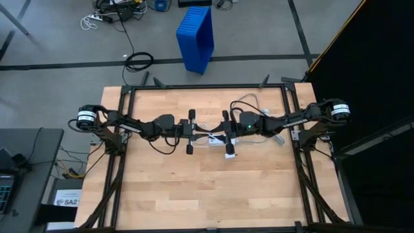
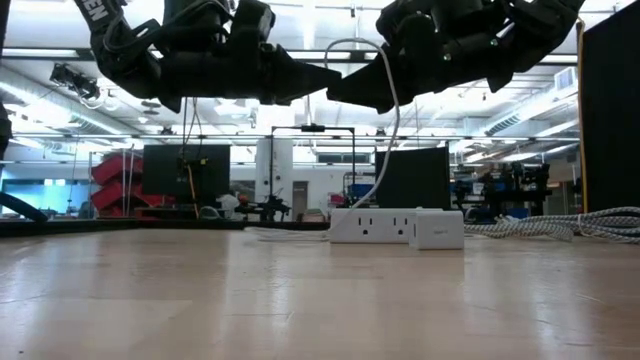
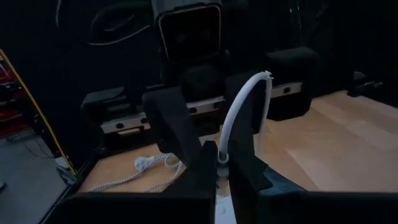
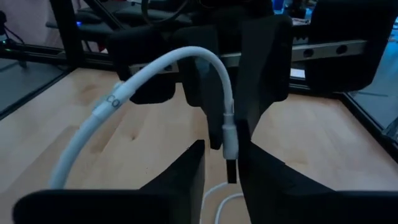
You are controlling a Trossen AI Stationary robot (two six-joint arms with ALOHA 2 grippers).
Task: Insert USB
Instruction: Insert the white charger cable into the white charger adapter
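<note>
- Overhead, both grippers meet mid-table above the white power strip (image 1: 217,141); a floor label reads "SA2".
- Only the wrist views show the grip: the left gripper (image 3: 217,165) pinches and the right gripper (image 4: 222,152) is closing around the USB (image 4: 229,134) cable, held aloft.

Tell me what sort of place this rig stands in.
Probably a robotics lab or workshop: a wooden table in a black metal frame, cables on the grey floor, and a big hall with ceiling lights and equipment racks behind.
</note>
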